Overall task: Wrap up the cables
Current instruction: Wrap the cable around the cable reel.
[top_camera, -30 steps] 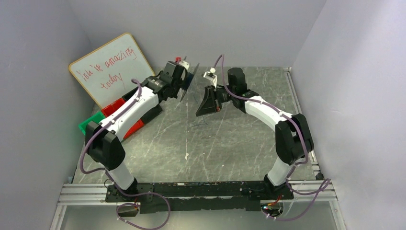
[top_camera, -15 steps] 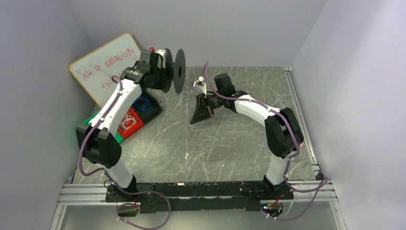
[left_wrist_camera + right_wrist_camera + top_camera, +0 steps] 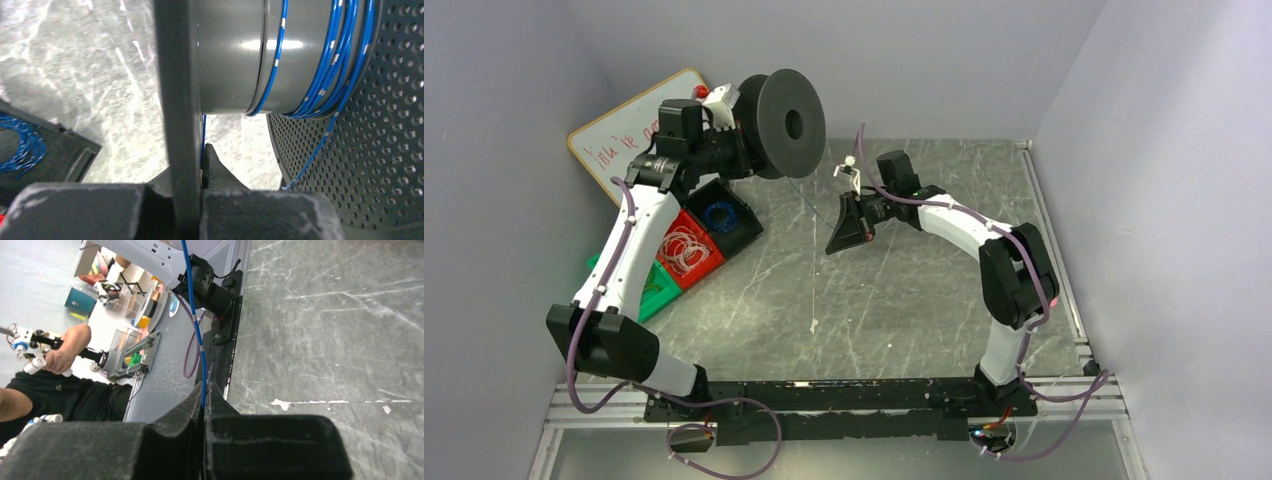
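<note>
My left gripper (image 3: 742,135) is raised at the back left and shut on one flange (image 3: 177,90) of a dark grey spool (image 3: 786,122). Several turns of thin blue cable (image 3: 325,65) lie around the spool's core. A single strand (image 3: 817,205) runs down from the spool to my right gripper (image 3: 848,226), which hangs well above the middle of the table. In the right wrist view that gripper (image 3: 205,387) is shut on the blue cable (image 3: 194,320), which leaves straight out from between the tips.
A black bin (image 3: 742,228) with a blue wire coil (image 3: 720,215), a red bin (image 3: 709,262) of whitish coils and a green bin (image 3: 656,292) sit at the left. A whiteboard (image 3: 619,140) leans behind them. The grey table (image 3: 904,300) has walls on both sides.
My left arm has lifted the spool higher and swung it so its flange faces the camera, uncovering the bins. My right gripper has stayed almost in place, still on the cable.
</note>
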You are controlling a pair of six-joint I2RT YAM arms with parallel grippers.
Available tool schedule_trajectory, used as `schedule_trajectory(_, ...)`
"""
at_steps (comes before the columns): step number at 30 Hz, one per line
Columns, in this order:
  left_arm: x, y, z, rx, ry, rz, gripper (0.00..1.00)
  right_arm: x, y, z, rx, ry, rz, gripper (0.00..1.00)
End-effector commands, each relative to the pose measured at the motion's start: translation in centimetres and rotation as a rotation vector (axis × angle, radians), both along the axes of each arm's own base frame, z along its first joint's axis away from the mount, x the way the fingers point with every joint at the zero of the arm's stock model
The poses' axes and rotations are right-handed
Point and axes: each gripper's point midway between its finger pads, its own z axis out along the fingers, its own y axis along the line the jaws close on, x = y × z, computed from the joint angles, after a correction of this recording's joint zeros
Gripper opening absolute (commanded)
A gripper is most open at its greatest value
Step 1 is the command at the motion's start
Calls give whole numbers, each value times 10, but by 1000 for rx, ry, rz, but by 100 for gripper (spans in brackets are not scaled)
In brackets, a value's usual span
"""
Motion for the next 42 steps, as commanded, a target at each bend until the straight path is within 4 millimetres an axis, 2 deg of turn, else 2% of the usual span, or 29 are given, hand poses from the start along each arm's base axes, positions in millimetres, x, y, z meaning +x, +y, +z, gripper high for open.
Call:
schedule_trajectory(1,-14,-20,46,-152,-122,-162,2,20,-9,15,43,-51,-34,4)
schedule_trajectory(9,-33,-27,44,-197,-125,-302,2,47,-38,29,73,-33,-149,0)
schedule_trajectory(15,-48,-33,31,-194,-137,-406,2,85,-56,31,61,11,-404,0)
schedule_trajectory(20,-50,-34,11,-139,-141,-430,2,101,-59,29,50,91,-541,0)
schedule_trajectory(27,-57,-52,-13,35,-185,-480,2,114,-61,29,34,156,-641,0)
schedule_trajectory(32,-61,-59,-14,137,-247,-529,2,128,-68,20,-15,234,-774,0)
schedule_trajectory(36,-65,-60,-12,183,-279,-562,2,144,-83,10,-40,337,-916,0)
schedule_trajectory(42,-75,-61,-11,256,-325,-619,2,157,-110,16,12,409,-998,0)
